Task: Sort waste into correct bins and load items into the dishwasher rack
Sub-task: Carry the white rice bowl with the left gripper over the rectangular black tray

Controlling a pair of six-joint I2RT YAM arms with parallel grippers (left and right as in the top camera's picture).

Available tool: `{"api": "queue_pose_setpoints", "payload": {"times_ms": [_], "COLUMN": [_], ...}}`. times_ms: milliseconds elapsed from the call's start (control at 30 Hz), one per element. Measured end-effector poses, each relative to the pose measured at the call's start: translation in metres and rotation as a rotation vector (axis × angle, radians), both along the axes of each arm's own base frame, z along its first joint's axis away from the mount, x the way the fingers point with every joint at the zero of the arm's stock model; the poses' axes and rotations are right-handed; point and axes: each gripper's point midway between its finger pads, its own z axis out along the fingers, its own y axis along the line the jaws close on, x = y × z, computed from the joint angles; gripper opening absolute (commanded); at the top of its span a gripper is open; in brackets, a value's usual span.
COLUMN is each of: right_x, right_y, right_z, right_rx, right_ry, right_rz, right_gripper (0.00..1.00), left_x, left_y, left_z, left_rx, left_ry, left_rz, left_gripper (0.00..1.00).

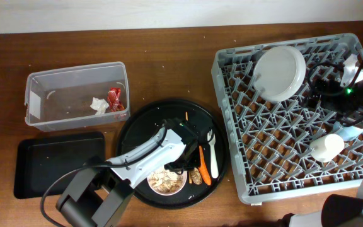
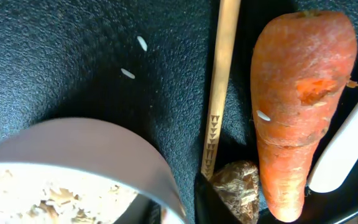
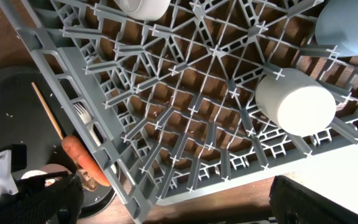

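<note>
The carrot piece (image 2: 300, 112) lay on the round black tray (image 1: 140, 129), between the wooden chopstick (image 2: 219, 93) and the white fork (image 2: 347, 155). It looked firm, smooth and light, best pinched across its thick middle. The left gripper (image 1: 183, 162) hung just beside it, whether open or closed I could not tell.

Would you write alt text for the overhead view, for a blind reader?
The left gripper reaches into a round black tray holding a bowl of scraps, carrot piece and fork; the right arm is over a grey dishwasher rack holding a plate and cream cup. At left, a clear tub holds a red wrapper and tissue, beside a flat black tray.
</note>
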Motion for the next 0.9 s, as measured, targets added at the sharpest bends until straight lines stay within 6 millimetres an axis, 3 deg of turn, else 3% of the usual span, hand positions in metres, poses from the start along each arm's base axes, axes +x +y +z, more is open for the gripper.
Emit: {"api": "queue_pose_setpoints", "payload": {"times_ms": [233,667,767,900], "right_x": [0.000,0.000,0.000,0.000], "right_y": [0.000,0.000,0.000,0.000], "right_z": [0.000,0.000,0.000,0.000], "right_rx": [0.000,0.000,0.000,0.000], "right_ry": [0.000,0.000,0.000,0.000], "right_rz": [0.000,0.000,0.000,0.000], "right_gripper": [0.98,0.98,0.98,0.98], "left_x": [-0.002,-0.005,-0.001,0.022], "left_y": [0.000,0.006,0.017,0.039], "left_z": [0.000,0.000,0.003,0.018], "left_rx": [0.011,0.031,0.037,0.012], "left_ry": [-0.001,-0.001,0.006,-0.038], "left_rz": [0.008,-0.015,-0.058,-0.072], "left_gripper": [0.01,0.01,0.01,0.01]}}
